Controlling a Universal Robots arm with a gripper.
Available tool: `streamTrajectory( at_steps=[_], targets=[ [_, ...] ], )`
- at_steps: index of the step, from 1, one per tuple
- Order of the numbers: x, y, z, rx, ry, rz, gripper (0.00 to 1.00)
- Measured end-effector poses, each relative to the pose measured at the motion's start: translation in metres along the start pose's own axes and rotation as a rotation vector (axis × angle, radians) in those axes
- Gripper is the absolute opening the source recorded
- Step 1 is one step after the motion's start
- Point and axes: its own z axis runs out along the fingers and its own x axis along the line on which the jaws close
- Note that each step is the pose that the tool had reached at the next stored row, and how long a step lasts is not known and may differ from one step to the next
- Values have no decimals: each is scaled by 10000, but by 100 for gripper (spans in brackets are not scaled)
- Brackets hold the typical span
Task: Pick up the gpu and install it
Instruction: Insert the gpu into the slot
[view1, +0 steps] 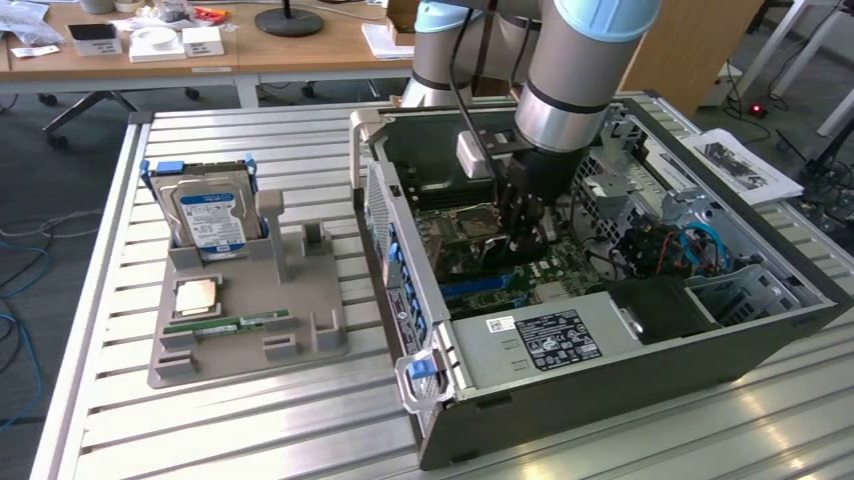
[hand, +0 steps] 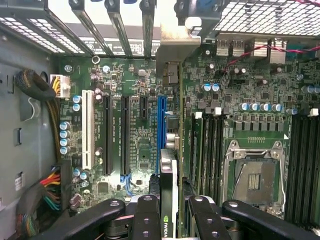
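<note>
One gpu (hand: 169, 185) stands on edge between the fingers of the gripper (hand: 170, 212), which are partly closed and clamped on both its faces. Its long axis runs along the blue slot (hand: 161, 125), just beside it, with the metal bracket (hand: 175, 47) pointing at the rear wall of the case (view1: 641, 350). Whether the gpu is seated I cannot tell. Black slots (hand: 125, 135) lie to one side, memory slots (hand: 210, 145) and the CPU socket (hand: 255, 175) to the other. Cable bundles (hand: 50, 185) keep to the board's edge. Outside the case, toward the table's (view1: 240, 130) edge on the exterior view's left, a tray (view1: 240, 350) holds a hard drive (view1: 214, 220) and a memory stick (view1: 247, 325).
</note>
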Motion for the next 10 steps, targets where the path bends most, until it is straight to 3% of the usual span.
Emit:
streamTrajectory(
  at_steps=[10],
  targets=[
    [37,30,6,2,-2,0,27]
  ],
)
